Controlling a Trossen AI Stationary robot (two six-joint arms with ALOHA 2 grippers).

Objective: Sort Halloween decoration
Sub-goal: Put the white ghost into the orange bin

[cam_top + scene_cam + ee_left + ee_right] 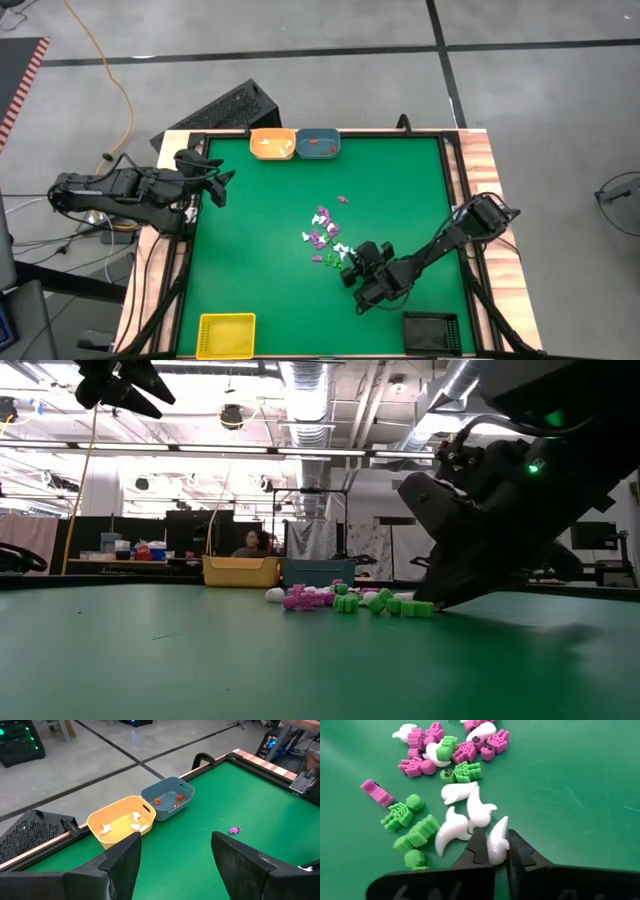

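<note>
The Halloween decoration is a pile (325, 240) of tiny white, purple and green trinkets lying flat on the green mat, seen close in the right wrist view as the pile (445, 780) and low as the pile (340, 600). My right gripper (493, 845) reaches into the pile's near right edge (348, 262) and is shut on one white ghost-shaped trinket (499, 837). My left gripper (222, 185) hangs open, high over the table's left side, with nothing between its fingers (125, 860). My right gripper pinches the white ghost's broad end (496, 854) between its two fingertips. The fingers slant down from the table's near right side. The ghost's pointed end (503, 821) sticks out beyond the tips. In the low view the fingertips (430, 603) are down at the mat.
At the far edge stand an orange tray (272, 144) with white pieces in it and a blue tray (318, 144) with orange-red ones. A yellow tray (226, 334) and a black tray (432, 331) stand at the near edge. One purple trinket (342, 199) lies apart from the pile.
</note>
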